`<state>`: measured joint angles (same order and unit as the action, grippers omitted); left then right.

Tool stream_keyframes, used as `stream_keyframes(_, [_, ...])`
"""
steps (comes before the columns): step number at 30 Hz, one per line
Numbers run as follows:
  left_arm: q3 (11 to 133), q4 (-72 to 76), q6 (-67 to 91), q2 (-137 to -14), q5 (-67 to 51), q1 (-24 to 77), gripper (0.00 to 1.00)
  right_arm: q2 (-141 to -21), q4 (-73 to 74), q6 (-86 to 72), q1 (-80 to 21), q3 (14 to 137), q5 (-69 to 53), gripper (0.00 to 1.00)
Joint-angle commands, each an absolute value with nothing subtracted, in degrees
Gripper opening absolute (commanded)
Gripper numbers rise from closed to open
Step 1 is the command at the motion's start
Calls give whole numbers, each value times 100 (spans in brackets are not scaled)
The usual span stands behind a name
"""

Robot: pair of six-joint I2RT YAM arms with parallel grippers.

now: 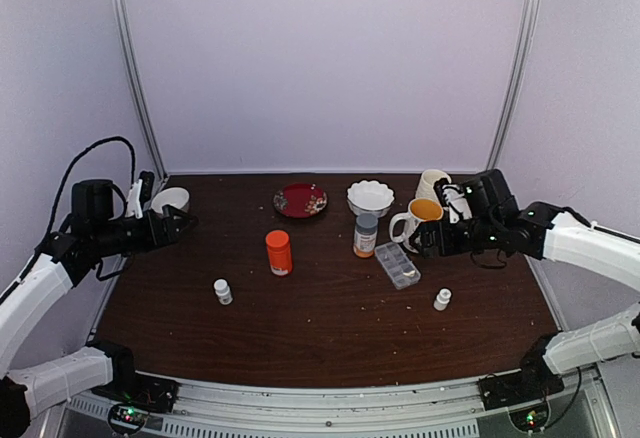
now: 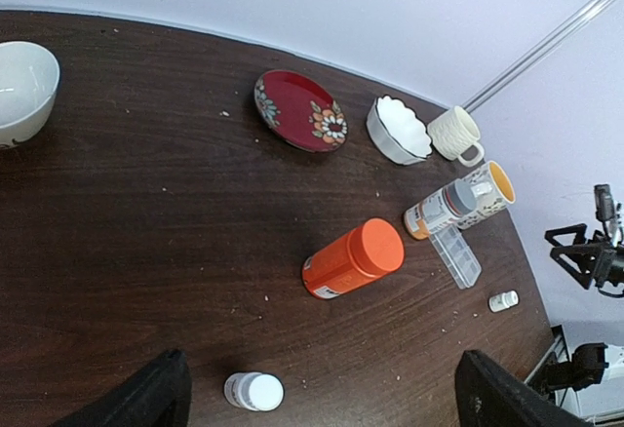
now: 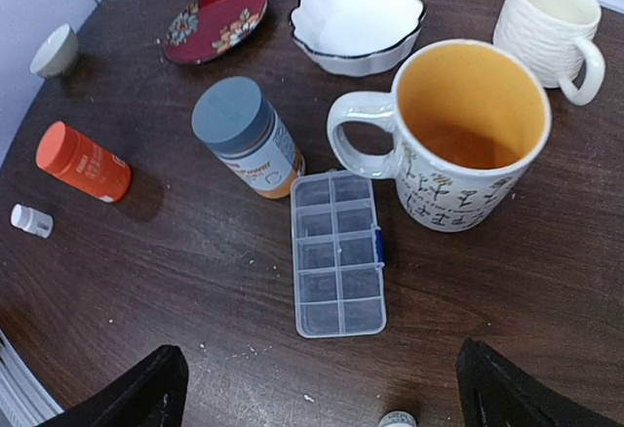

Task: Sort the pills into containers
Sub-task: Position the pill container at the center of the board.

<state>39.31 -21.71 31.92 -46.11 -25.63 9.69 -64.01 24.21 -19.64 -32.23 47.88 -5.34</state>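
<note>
While L end effector (image 1: 188, 222) hangs wide, R end effector (image 1: 418, 243) hovers wide near organiser (image 3: 337, 253).

You have: organiser box (image 3: 336, 256) just before the near mug (image 3: 473, 139); bottle (image 3: 244, 139) left of that mug; bowl (image 3: 358, 22) behind the bottle; plate (image 3: 214, 22) beside it.

1. White vial (image 3: 397, 419): cut off by the bottom edge, right wrist view.
2. White bowl (image 2: 21, 91): cropped at the left edge, left wrist view.
3. Pale specks (image 3: 252, 351) on the surface (image 3: 175, 271) near the organiser box (image 3: 337, 253): too small to identify.
</note>
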Motion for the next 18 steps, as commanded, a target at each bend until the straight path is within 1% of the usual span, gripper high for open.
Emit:
stream_keyframes(1, [3901,-1827,2968,-4554,-2893,959,98,-7257,2677,-1812,-3642,5297,-40,100])
stream_keyframes(5, [3894,-1865,2953,-4511,-2824,958,97,-8179,3005,-1729,-3934,5815,557,100])
stream_keyframes(8, [3876,-1863,2962,-4474,-2815,966,98,-8729,3127,-1759,-3954,6101,721,100])
stream_keyframes(18, [3874,-1891,2980,-4454,-2830,965,97,-9922,3105,-1967,-3955,6565,780,100])
